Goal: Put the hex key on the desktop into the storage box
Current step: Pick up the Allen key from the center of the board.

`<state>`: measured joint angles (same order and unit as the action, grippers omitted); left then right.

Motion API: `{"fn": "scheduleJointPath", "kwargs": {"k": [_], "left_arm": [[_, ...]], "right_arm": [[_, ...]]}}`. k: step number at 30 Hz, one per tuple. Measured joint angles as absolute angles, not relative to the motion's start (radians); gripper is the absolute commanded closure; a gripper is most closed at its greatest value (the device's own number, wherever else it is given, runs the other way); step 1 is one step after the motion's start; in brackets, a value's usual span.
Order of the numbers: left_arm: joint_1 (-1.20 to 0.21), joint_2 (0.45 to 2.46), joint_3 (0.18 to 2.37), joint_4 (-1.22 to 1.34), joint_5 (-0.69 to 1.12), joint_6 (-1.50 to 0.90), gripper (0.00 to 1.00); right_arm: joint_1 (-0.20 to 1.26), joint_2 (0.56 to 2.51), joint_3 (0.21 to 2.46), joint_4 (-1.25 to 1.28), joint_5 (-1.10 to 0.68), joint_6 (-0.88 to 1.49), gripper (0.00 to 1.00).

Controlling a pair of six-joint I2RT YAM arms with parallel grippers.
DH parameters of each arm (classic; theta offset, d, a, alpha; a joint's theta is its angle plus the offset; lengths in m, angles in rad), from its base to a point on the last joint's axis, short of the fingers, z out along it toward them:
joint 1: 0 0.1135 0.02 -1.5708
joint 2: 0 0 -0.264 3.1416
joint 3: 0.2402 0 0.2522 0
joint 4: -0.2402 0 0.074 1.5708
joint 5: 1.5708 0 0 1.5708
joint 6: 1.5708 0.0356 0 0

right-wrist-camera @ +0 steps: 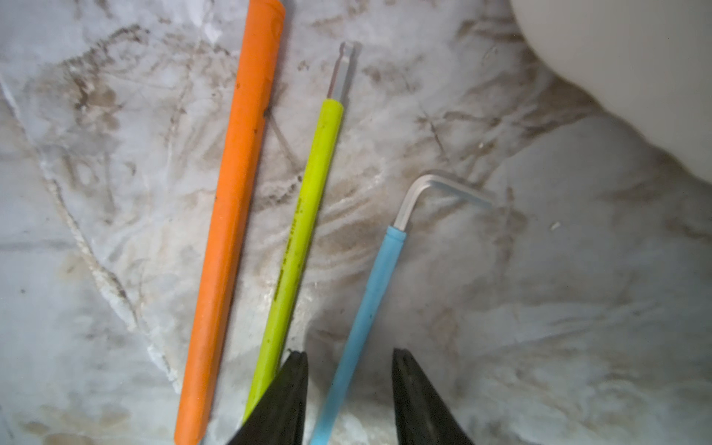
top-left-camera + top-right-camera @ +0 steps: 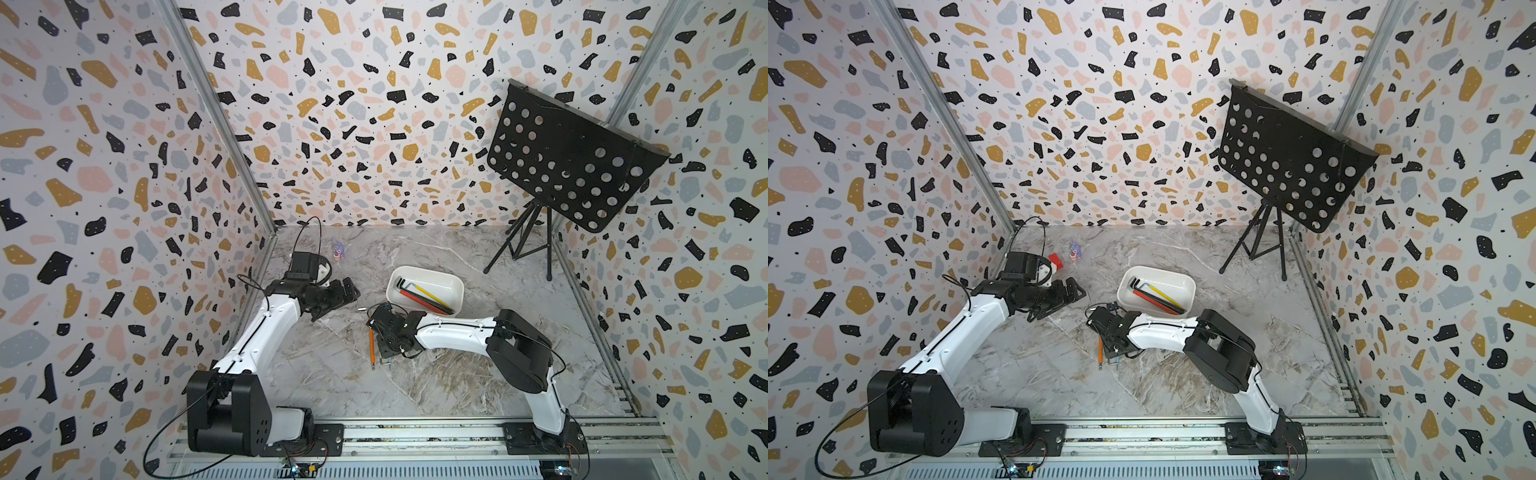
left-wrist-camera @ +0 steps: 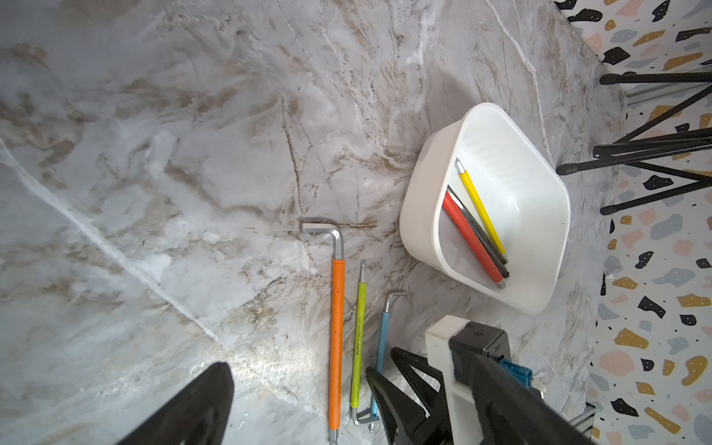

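Three hex keys lie side by side on the marble desktop [image 2: 332,374]: an orange one [image 1: 231,215], a yellow-green one [image 1: 304,231] and a thin blue one [image 1: 370,293]. My right gripper [image 1: 348,356] points down at them. Its jaws are open and straddle the blue key's sleeve, with a gap on each side. In a top view this gripper [image 2: 384,355] hides most of the keys; only the orange key [image 2: 371,340] shows. The white storage box [image 2: 428,268] stands just behind and holds yellow, red and black keys. My left gripper [image 2: 348,291] hovers open to the left, holding nothing.
A black perforated music stand [image 2: 573,158] on tripod legs [image 2: 519,249] fills the back right corner. A small purple toy [image 2: 340,249] and a red block [image 2: 1055,261] sit at the back left. Aluminium rails [image 2: 415,432] run along the front edge.
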<state>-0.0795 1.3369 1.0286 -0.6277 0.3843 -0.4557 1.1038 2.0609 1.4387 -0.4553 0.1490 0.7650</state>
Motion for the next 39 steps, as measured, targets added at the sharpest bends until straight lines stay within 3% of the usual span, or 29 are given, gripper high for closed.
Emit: {"fn": "scheduleJointPath", "kwargs": {"k": [17, 25, 31, 39], "left_arm": [[-0.08, 1.337, 1.029, -0.628, 0.392, -0.456, 0.0], [-0.08, 1.337, 1.029, -0.628, 0.392, -0.456, 0.0], [-0.08, 1.337, 1.029, -0.628, 0.4, -0.456, 0.0], [-0.08, 1.337, 1.029, -0.627, 0.407, -0.456, 0.0]], "right_arm": [[1.113, 2.05, 1.404, -0.429, 0.197, 0.751, 0.7], [1.112, 2.05, 1.394, -0.406, 0.191, 0.751, 0.83], [1.112, 2.027, 1.35, -0.35, 0.196, 0.751, 1.0], [1.112, 1.982, 1.274, -0.309, 0.212, 0.748, 1.0]]}}
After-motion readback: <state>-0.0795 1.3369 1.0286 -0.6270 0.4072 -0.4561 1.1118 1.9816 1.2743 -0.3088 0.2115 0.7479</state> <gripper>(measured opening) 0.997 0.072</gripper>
